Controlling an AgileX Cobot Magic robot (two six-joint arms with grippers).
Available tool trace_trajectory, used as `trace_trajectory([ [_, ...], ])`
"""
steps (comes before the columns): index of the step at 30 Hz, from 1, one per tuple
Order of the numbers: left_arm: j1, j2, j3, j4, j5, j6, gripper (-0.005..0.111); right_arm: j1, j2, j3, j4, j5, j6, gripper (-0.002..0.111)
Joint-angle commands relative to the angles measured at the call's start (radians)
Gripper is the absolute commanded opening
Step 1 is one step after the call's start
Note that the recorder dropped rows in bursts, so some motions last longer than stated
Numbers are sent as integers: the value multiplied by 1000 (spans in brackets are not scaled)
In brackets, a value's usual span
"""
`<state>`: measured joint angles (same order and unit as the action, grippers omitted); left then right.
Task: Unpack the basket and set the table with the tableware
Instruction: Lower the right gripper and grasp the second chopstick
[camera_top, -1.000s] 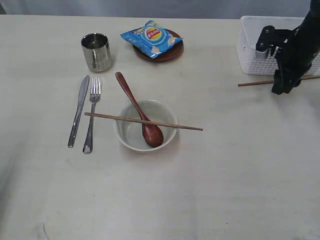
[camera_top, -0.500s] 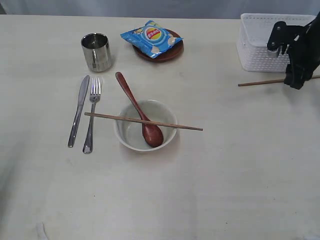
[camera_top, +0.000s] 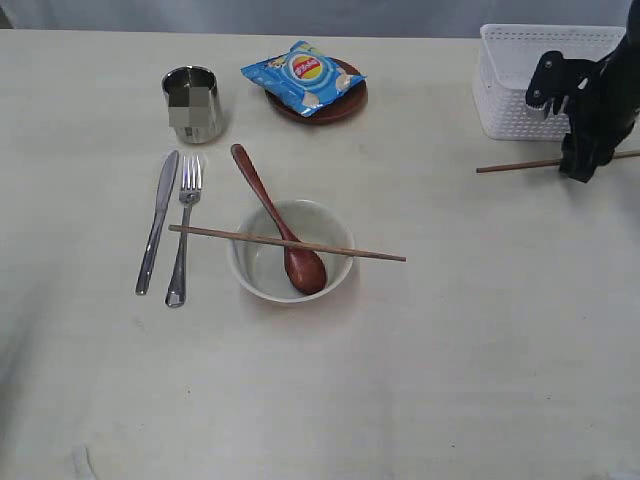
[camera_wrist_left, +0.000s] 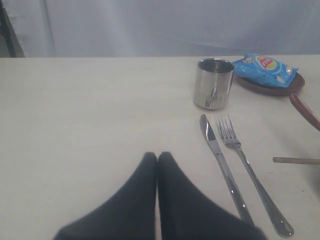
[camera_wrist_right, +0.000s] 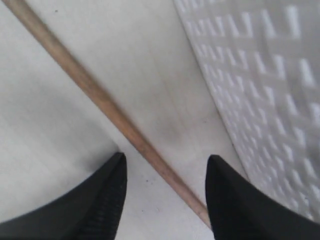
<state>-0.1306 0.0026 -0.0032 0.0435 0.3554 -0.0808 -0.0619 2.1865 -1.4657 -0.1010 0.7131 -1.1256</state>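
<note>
My right gripper is open, low over a wooden chopstick that lies on the table in front of the white basket; the stick runs between its spread fingers. The other chopstick rests across the white bowl, with the wooden spoon in the bowl. Knife, fork and steel cup are laid out on the left. My left gripper is shut and empty, above bare table beside the knife.
A blue chip bag lies on the small brown plate at the back. The basket stands at the table's far right corner.
My right gripper moved right along the chopstick, rose a little, then came back down onto it. Its jaws have narrowed slightly. The tableware has not moved.
</note>
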Motion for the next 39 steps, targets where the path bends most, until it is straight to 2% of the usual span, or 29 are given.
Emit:
trace_trajectory([
  [1, 2, -3, 3, 9, -11, -4, 0, -6, 33, 1, 30, 81, 6, 30],
  [7, 2, -3, 3, 9, -11, -4, 0, -2, 27, 1, 56, 177, 6, 1],
  [8, 2, -3, 3, 9, -11, -4, 0, -2, 19, 1, 69, 179, 6, 0],
  [14, 2, -3, 3, 9, -11, -4, 0, -2, -38, 1, 185, 190, 4, 0],
  [21, 2, -3, 3, 9, -11, -4, 0, -5, -110, 13, 209, 221, -4, 0],
  [25, 2, -3, 3, 9, -11, -4, 0, -5, -112, 99, 175, 227, -193, 0],
  [27, 2, -3, 3, 9, -11, -4, 0, -5, -107, 129, 81, 175, -203, 0],
  [32, 2, -3, 3, 9, -11, -4, 0, -6, -101, 140, -149, -74, 93, 0],
  [39, 2, -3, 3, 9, -11, -4, 0, -6, -80, 125, -108, -279, 116, 0],
])
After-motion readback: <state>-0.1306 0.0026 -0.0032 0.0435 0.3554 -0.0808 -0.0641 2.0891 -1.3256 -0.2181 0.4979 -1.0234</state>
